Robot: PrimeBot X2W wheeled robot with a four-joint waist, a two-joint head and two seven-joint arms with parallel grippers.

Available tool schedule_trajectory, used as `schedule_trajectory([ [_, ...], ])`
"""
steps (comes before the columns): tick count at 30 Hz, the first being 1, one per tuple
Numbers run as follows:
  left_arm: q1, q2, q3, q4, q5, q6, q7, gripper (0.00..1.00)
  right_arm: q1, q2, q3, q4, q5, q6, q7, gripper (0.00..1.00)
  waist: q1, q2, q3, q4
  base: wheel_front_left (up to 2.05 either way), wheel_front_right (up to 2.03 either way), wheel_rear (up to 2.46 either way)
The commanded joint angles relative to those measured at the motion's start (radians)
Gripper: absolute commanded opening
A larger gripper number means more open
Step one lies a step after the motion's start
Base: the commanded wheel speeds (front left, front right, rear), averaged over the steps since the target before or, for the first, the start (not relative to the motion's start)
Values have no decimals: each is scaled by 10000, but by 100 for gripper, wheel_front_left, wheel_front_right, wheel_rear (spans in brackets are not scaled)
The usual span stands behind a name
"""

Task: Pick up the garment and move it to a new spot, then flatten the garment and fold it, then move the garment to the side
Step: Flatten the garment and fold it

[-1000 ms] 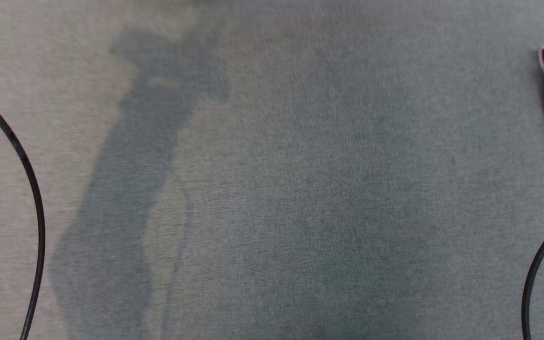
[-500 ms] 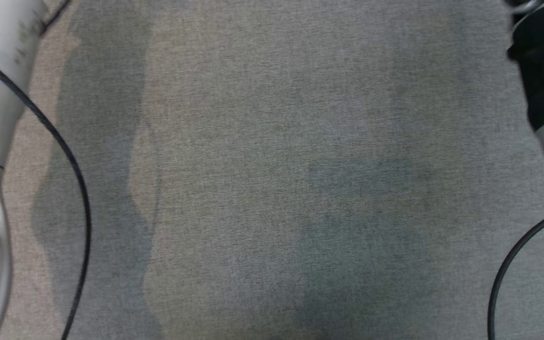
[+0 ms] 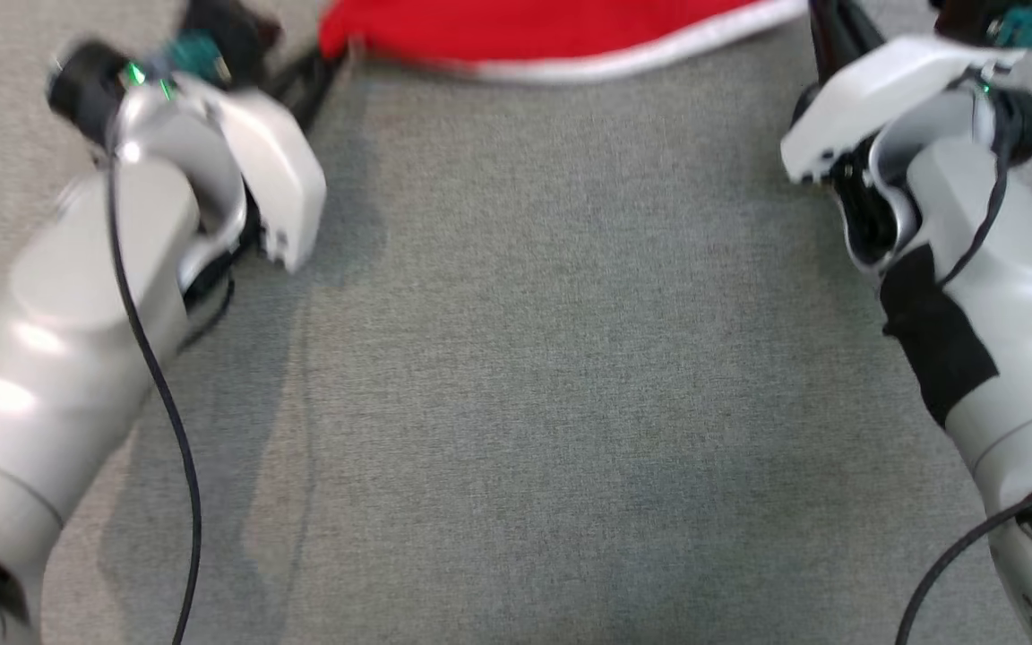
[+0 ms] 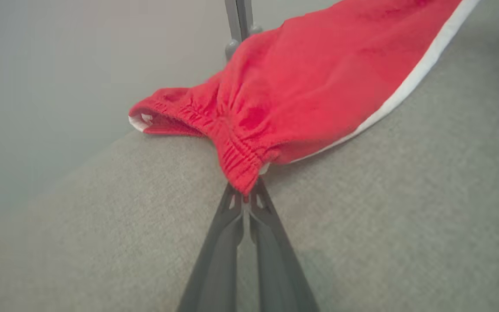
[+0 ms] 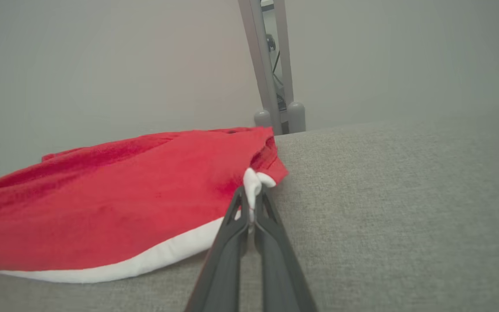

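Red garment [image 3: 534, 31] is held up at the top edge of the head view, spread sideways between the two arms, with its white trim facing the robot. It is being lowered toward the grey fabric surface [image 3: 525, 358], close to the far edge.

Left gripper [image 4: 244, 197] is pinching the gathered elastic corner, fingers pressed together on the cloth. That corner is coming down toward the surface. Can't tell if the fingertips are touching the surface.

Right gripper [image 5: 251, 197] is pinching the opposite corner, fingers pressed together on a fold of white trim at the red edge. The rest of the garment is stretched between the grippers to that view's left.

Both white forearms are reaching in from the lower corners of the head view, which is blurring a bit. Black cable [image 3: 158, 403] is hanging along the left forearm.

Grey post [image 5: 271, 65] is standing beyond the surface's far edge, just behind the garment in both wrist views.
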Motion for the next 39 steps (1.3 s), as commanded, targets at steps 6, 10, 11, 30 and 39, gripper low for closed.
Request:
schedule_trajectory([
  [6,949,554,-1452,-556,116,-17,14,0,858,-564,233,427,-282,-4,273,0,0,0,-1081,345,0,0,0],
  [10,1359,730,-1822,-750,683,-18,-33,0,1320,-915,453,545,-515,-5,580,0,0,0,-1453,467,0,0,0],
  [11,1468,743,-1856,-804,835,-16,-43,0,1435,-981,506,556,-537,-5,679,0,0,0,-1551,490,0,0,0],
  [30,4311,1140,-1926,-2752,1249,-11,1582,0,3833,-2406,2835,-1158,701,-16,4366,0,0,0,-3467,520,0,0,0],
  [39,5814,2025,-1924,-5177,85,-11,3057,0,5183,-4405,4337,-3890,2987,-18,7338,0,0,0,-4333,460,0,0,0],
])
